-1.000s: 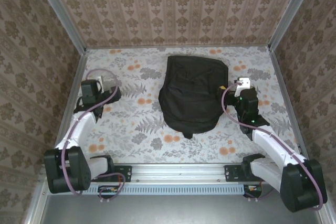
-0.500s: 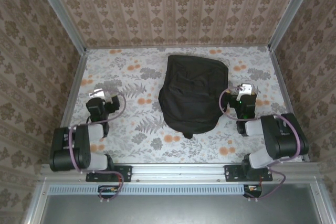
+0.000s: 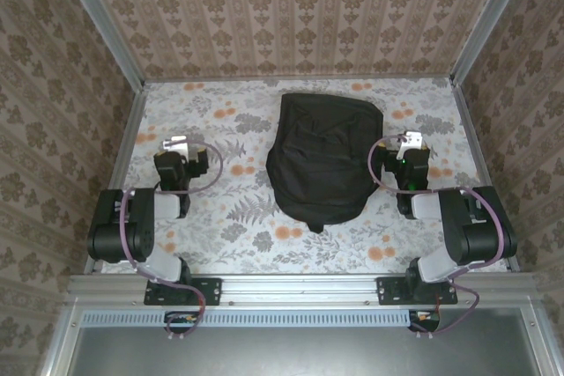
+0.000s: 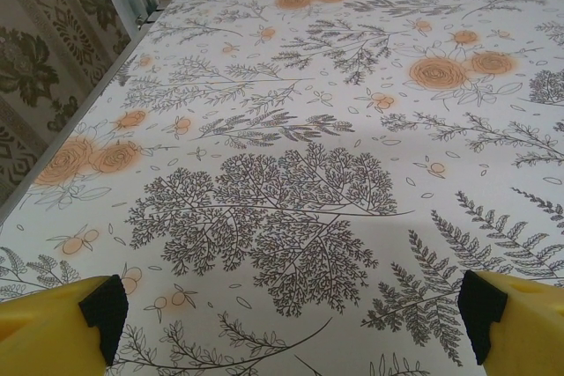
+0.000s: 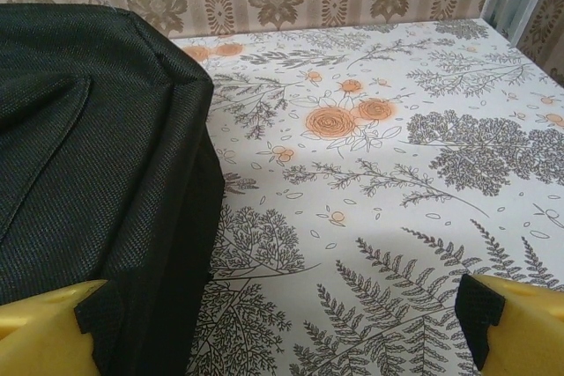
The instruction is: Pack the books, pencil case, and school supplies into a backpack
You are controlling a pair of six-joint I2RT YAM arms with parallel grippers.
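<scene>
One backpack [image 3: 323, 160] | flat on floral table [image 3: 220, 209] | inside hidden

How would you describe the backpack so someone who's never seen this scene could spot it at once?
Start from the floral-patterned table enclosed by wallpapered walls. Near its middle, slightly toward the far edge, lies the backpack, a large black fabric bag. It is the single soft, rounded black mound on the pale flowery surface.
</scene>
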